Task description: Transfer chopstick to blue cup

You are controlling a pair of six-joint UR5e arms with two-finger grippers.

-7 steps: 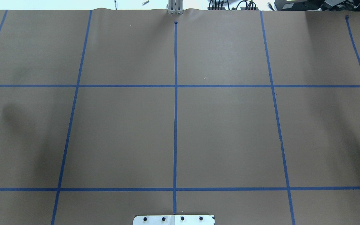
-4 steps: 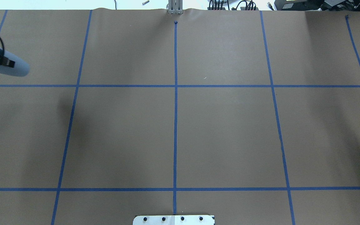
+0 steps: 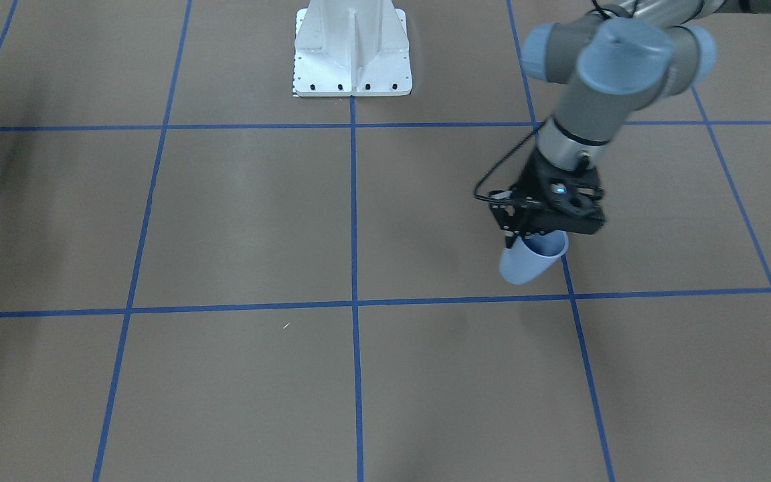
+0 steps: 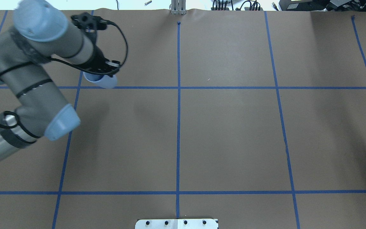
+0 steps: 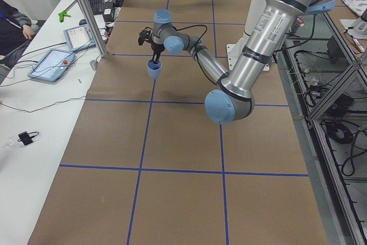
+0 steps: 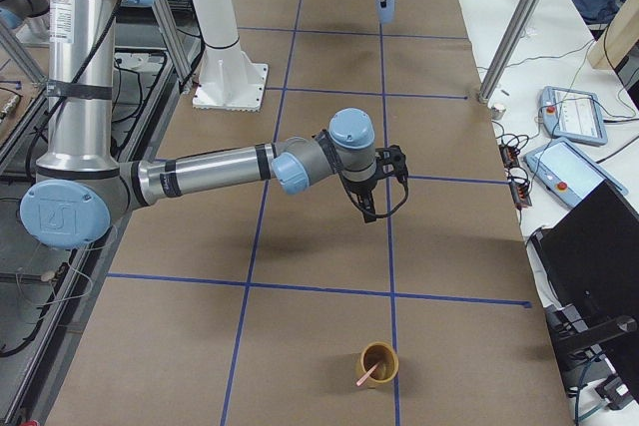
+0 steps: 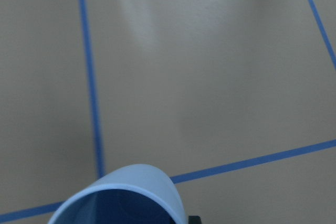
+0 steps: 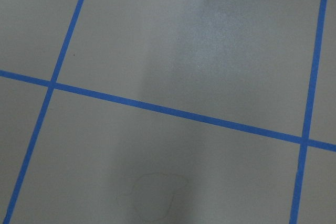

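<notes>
My left gripper (image 3: 527,234) is shut on the rim of the blue cup (image 3: 528,262) and holds it tilted above the table. From overhead the blue cup (image 4: 104,82) hangs over a tape line near the far left crossing, below the left gripper (image 4: 102,73). The left wrist view shows mostly the taped table, with the blue cup's rim and dark inside (image 7: 122,199) at the bottom. The pale pink chopstick (image 6: 365,377) leans in a brown cup (image 6: 378,363) at the table's near end in the exterior right view. My right gripper (image 6: 367,209) hovers over the table there, away from that cup; I cannot tell whether it is open or shut.
The robot's white base plate (image 3: 352,57) sits at the table's edge. A side table with tablets (image 6: 572,113) and cables runs along the far side, with metal posts (image 5: 86,15) at its edge. A person sits beyond it (image 5: 11,27).
The left arm has swept in from the left edge of the overhead view, carrying the blue cup rightward to the tape crossing. Nothing else has visibly changed.
</notes>
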